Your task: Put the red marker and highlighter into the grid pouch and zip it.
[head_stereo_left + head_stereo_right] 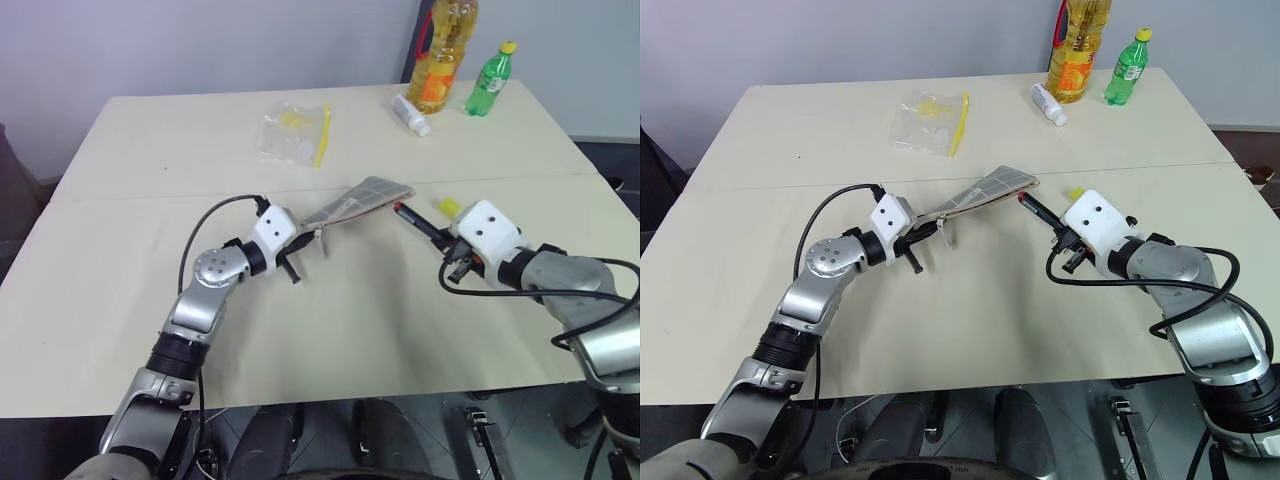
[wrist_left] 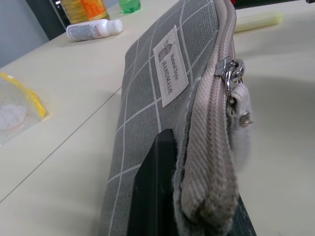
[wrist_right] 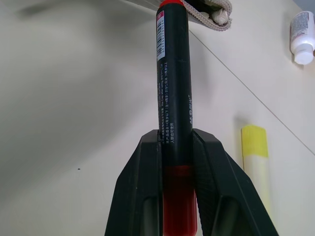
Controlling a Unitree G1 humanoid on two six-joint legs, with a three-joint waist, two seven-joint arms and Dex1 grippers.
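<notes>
My left gripper (image 1: 298,243) is shut on the near end of the grid pouch (image 1: 360,200), holding it lifted and slanting away over the table. In the left wrist view the pouch (image 2: 162,73) shows its white label and a zipper pull (image 2: 235,83) on the top edge. My right gripper (image 3: 174,135) is shut on the red marker (image 3: 173,73), black section forward. The marker (image 1: 415,220) points at the pouch's far end (image 3: 216,14), close to it; whether they touch I cannot tell. The pale yellow highlighter (image 1: 448,206) lies on the table beside the right gripper.
A clear plastic bag with a yellow strip (image 1: 295,130) lies at the table's back middle. An oil bottle (image 1: 440,60), a green bottle (image 1: 488,80) and a small white bottle (image 1: 410,113) stand or lie at the back right. The beige table (image 1: 350,330) has bare room in front.
</notes>
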